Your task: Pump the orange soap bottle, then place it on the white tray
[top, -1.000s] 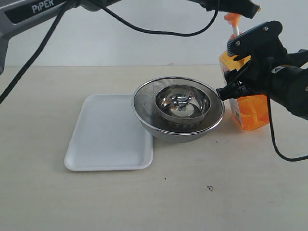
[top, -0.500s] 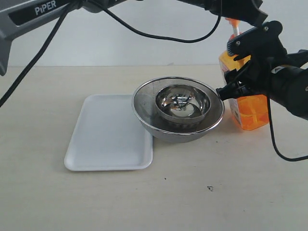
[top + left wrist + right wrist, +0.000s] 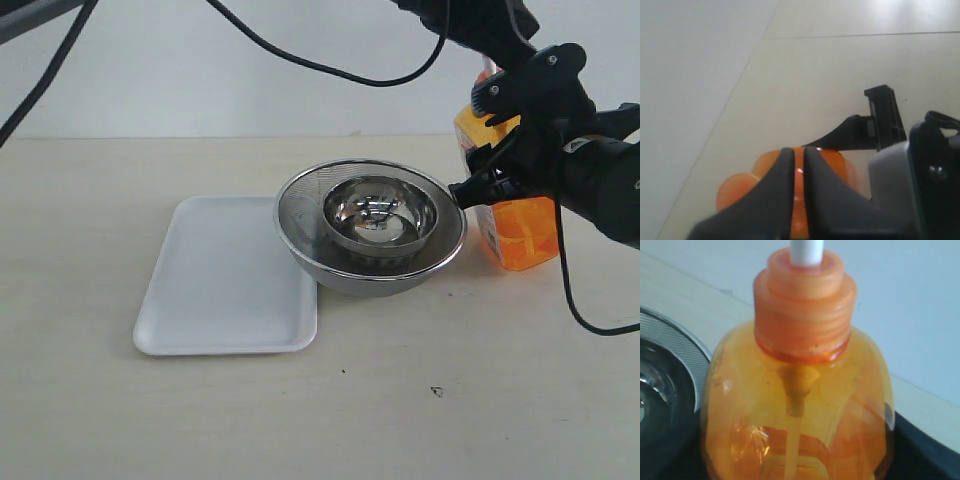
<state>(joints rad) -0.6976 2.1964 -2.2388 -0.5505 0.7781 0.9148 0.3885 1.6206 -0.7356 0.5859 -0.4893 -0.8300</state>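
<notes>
The orange soap bottle stands upright on the table at the right, beside the steel bowls. My right gripper is shut on the bottle's body; in the right wrist view the bottle fills the picture, its white stem rising from the orange collar. My left gripper is shut and sits directly on top of the pump head, its fingertips almost touching, with orange showing through the slit. In the exterior view the pump head is hidden behind that gripper. The white tray lies flat at the left, with nothing on it.
Two nested round steel bowls stand between the tray and the bottle; the outer bowl's rim overlaps the tray's right edge and lies close to the bottle. Black cables hang across the back wall. Bare table stretches along the front.
My left arm has come down over the pump head, which showed a second ago and is now covered. The right gripper and the bottle have not moved.
</notes>
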